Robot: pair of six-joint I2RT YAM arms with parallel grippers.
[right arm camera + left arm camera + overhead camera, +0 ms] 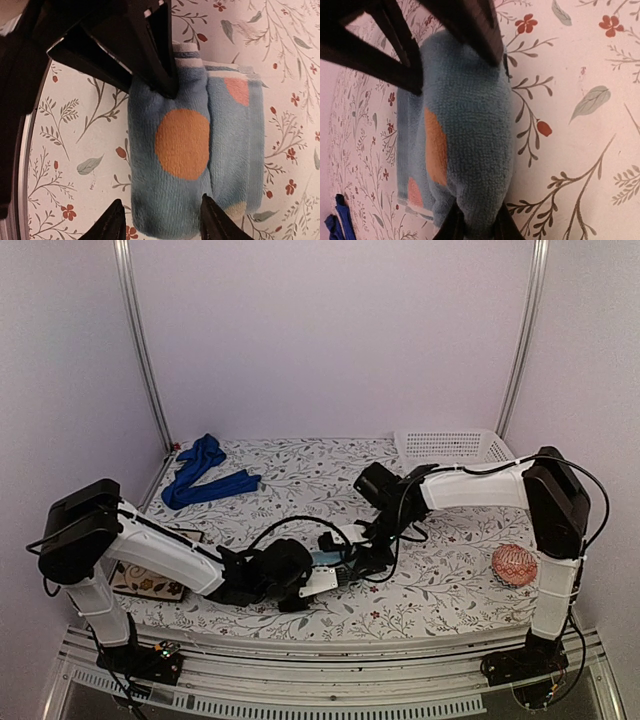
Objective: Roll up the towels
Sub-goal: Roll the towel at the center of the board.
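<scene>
At the upper left of the top view I see the royal-blue towel (195,472). It lies loose in a crumpled V shape on the flowered table (440,590), not rolled at all and well apart from both arms. Towards the middle, low in that view, the two arms meet over the light-blue towel (190,150). The left gripper (477,226) is clenched on one end of it: in the left wrist view its two tips press into the cloth from both sides. This towel is already a thick roll with orange marks on its outside, but a flat strip of it lies on the table beside the roll, so I judge its rolling nearly finished and not complete. The right gripper (162,220) is released. Its jaws stand apart, one just beside the roll and the other where the roll meets the flat strip. At the far right the pink-red ball (515,565) rests alone. In my judgement less than half of the work is done: the last turn here is left, then the whole royal-blue towel.
</scene>
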